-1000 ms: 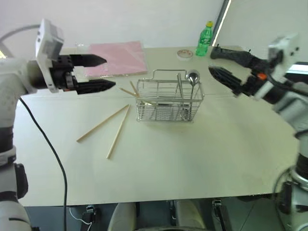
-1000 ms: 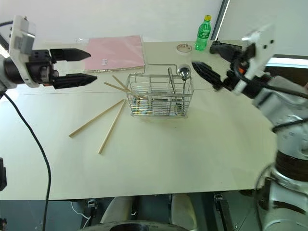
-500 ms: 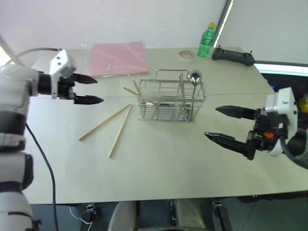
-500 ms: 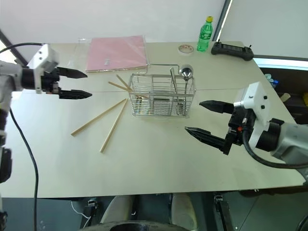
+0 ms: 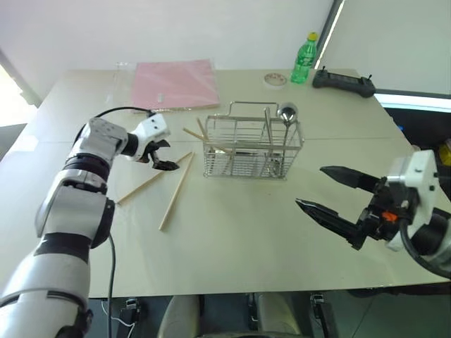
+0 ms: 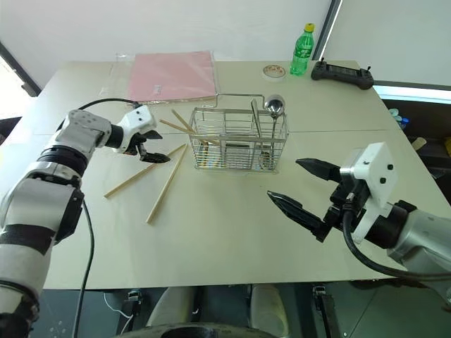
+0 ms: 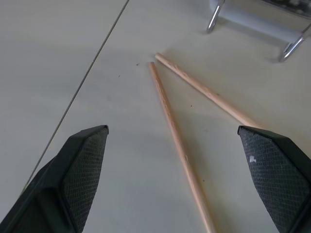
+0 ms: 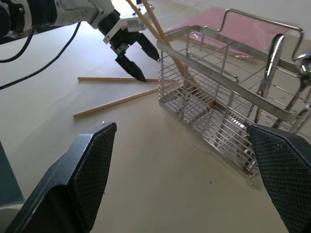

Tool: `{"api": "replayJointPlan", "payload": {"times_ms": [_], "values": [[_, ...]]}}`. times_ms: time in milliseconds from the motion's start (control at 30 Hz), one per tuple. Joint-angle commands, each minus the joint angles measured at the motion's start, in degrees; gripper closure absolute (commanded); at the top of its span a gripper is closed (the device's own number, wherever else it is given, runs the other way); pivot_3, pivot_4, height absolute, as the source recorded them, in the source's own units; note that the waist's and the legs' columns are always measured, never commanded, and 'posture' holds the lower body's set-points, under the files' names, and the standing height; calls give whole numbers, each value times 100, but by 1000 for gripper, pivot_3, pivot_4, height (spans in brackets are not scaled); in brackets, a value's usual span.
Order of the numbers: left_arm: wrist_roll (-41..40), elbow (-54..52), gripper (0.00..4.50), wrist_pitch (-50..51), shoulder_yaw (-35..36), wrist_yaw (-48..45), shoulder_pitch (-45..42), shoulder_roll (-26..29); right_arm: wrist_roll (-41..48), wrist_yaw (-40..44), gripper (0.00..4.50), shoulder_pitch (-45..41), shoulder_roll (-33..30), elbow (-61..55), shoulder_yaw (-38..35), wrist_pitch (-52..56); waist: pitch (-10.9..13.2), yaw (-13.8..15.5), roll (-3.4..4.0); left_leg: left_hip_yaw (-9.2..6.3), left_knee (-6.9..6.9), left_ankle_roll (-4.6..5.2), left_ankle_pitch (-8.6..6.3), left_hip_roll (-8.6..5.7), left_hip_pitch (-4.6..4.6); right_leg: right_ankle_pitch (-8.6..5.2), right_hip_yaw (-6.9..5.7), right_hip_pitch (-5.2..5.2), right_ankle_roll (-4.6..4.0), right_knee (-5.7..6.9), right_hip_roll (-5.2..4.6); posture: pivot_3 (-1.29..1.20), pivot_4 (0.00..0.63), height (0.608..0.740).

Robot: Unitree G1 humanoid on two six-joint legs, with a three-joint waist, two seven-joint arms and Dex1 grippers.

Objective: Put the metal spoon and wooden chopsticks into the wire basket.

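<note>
Silver wire basket [image 5: 252, 150] stands upright near the middle of the pale table [image 5: 232, 246], somewhat toward the far edge. Inside it, the metal spoon [image 5: 284, 113] stands in the compartment at the basket's right end, bowl up above the rim, and two wooden chopsticks lean out over the left end [image 5: 195, 132]. Two more wooden chopsticks [image 5: 175, 191] lie flat on the table just left of the basket, splayed apart, their far ends close together near the basket's foot.

Over those far ends hangs the left gripper [image 5: 161, 155], its black fingers spread wide and empty; from its wrist, one loose stick runs between the two pads [image 7: 80, 170], the other under the right-hand finger. Whether a fingertip touches the table I cannot tell.

Nearer the front right corner, the right gripper [image 5: 325, 190] hovers above the table, well apart from the basket, fingers likewise spread with nothing between them, pointing toward the basket.

Along the far edge lie a pink sheet [image 5: 175, 84], a roll of tape [image 5: 274, 79], a green bottle [image 5: 303, 58] and a black controller [image 5: 343, 82].
</note>
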Motion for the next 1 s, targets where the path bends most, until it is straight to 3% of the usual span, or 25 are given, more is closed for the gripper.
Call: {"api": "replayJointPlan", "payload": {"times_ms": [33,167,400,500,733,1000], "values": [[323,133,0,-93,-29,496,-228,-105,348,-306,90,206,-56,-284,-309,-284,0,8,-1,-2,1,0,0,1,0,-3,0,0,-5,1,0,0,150,721],[535,250,0,-12,5,1029,-279,-267,543,-508,90,549,-100,-424,-483,-469,-1,8,-4,-2,4,0,0,1,-1,4,-1,3,7,0,-1,0,150,721],[740,307,0,32,-4,978,-208,-451,741,-712,90,832,-260,-383,-628,-750,-5,19,-5,-2,7,0,0,0,6,-4,-1,12,-7,-1,-2,0,150,721],[735,322,805,136,59,919,-178,-484,787,-744,0,910,-324,-367,-631,-834,-7,20,-4,-4,8,0,0,0,9,-4,-2,17,-8,-2,-2,0,150,721],[714,331,4399,309,198,965,-146,-487,822,-598,0,1125,-438,-303,-666,-892,-7,12,-5,-4,11,0,0,1,9,-4,-2,19,-8,-2,-3,0,150,721],[218,272,4461,476,985,1467,-312,-304,727,-327,0,1318,-484,-289,-617,-915,-3,5,-11,-4,10,0,0,1,6,-3,-2,15,-6,-2,-2,0,150,721]]}}
